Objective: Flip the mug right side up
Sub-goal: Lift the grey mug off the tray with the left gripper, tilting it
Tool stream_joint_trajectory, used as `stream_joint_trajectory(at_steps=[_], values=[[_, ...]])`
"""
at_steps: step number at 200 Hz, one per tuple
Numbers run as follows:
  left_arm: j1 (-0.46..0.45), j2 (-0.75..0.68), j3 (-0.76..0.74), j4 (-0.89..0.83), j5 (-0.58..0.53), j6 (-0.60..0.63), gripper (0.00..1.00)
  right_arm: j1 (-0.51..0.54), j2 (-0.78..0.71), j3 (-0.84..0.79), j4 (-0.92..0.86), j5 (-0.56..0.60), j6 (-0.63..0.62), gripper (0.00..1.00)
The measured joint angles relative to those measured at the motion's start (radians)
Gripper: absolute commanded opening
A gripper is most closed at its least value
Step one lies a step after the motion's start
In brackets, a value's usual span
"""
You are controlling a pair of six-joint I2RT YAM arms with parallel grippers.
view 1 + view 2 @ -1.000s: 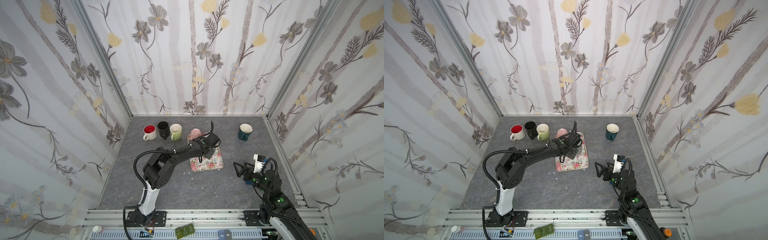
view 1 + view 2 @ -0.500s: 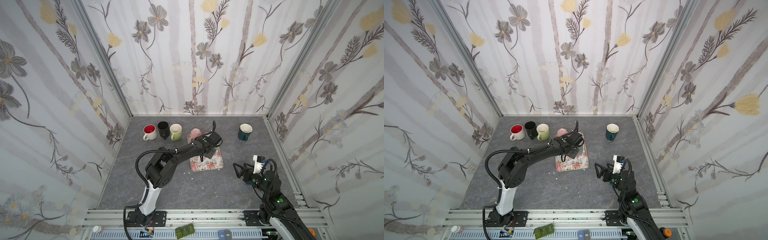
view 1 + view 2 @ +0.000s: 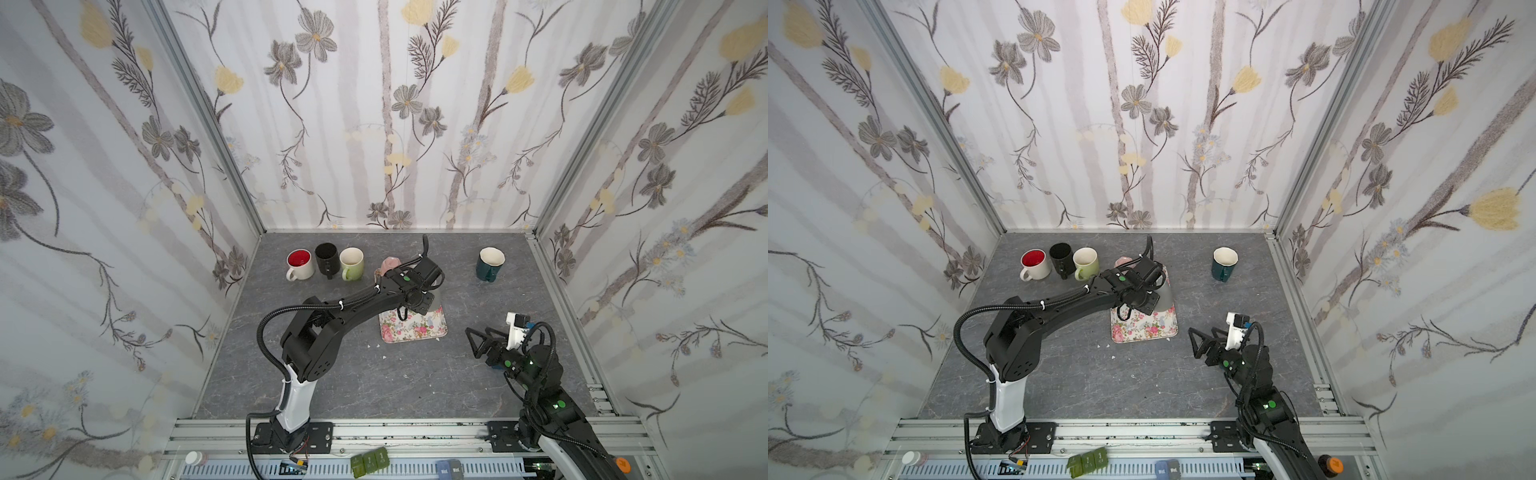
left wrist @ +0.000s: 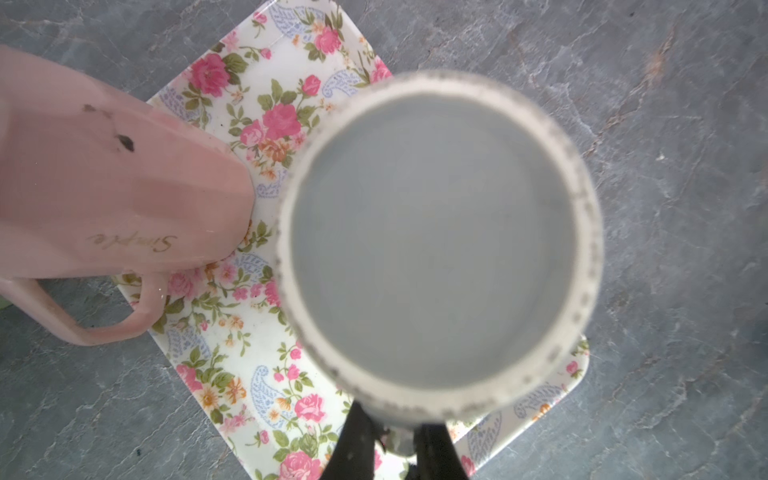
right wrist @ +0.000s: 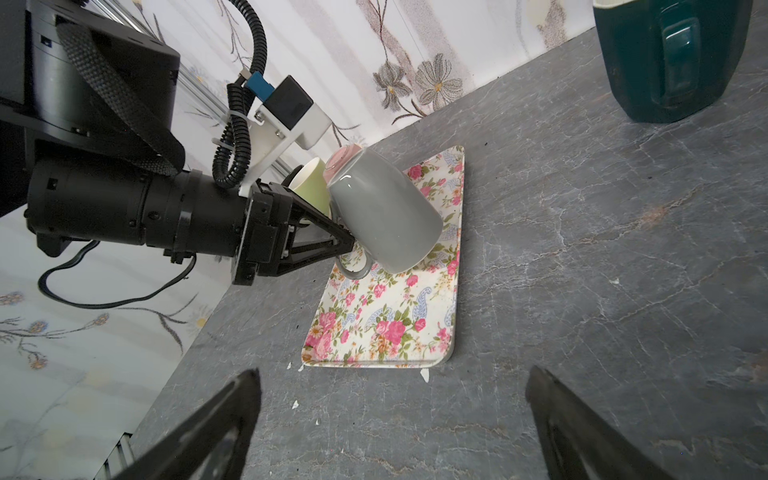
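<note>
My left gripper (image 5: pixel 347 247) is shut on the handle of a grey mug (image 5: pixel 382 216) and holds it tilted above the far end of the floral tray (image 5: pixel 374 332). In the left wrist view the grey mug (image 4: pixel 436 245) fills the middle, with a round end with a pale speckled ring facing the camera, and the left gripper (image 4: pixel 392 419) pinches the handle below it. In both top views the wrist covers most of the grey mug (image 3: pixel 435 297) (image 3: pixel 1166 295). My right gripper (image 3: pixel 478 332) (image 5: pixel 392 374) hovers open and empty, right of the tray.
A pink mug (image 4: pixel 104 178) (image 3: pixel 390 264) rests at the tray's far corner, close beside the grey one. A red-lined white mug (image 3: pixel 299 264), a black mug (image 3: pixel 326 257) and a green mug (image 3: pixel 351 262) stand upright at the back left. A dark teal mug (image 3: pixel 490 264) stands at the back right.
The left wrist has shifted slightly over the tray's far end with the grey mug still in its grip. The right arm has stayed where it was.
</note>
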Motion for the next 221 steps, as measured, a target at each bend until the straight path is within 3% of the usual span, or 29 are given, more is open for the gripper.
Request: stream_joint_trajectory(at_steps=[77, 147, 221], values=[[0.022, -0.113, -0.082, 0.089, 0.105, -0.109, 0.0, -0.002, 0.003, -0.005, 0.028, -0.062, 0.027, 1.0], [0.066, -0.348, -0.342, 0.276, 0.135, -0.23, 0.0, -0.005, 0.021, 0.025, 0.037, -0.058, 0.045, 1.0], [0.117, -0.457, -0.481, 0.419, 0.192, -0.266, 0.0, -0.005, 0.125, 0.09, 0.095, -0.123, 0.092, 1.0]])
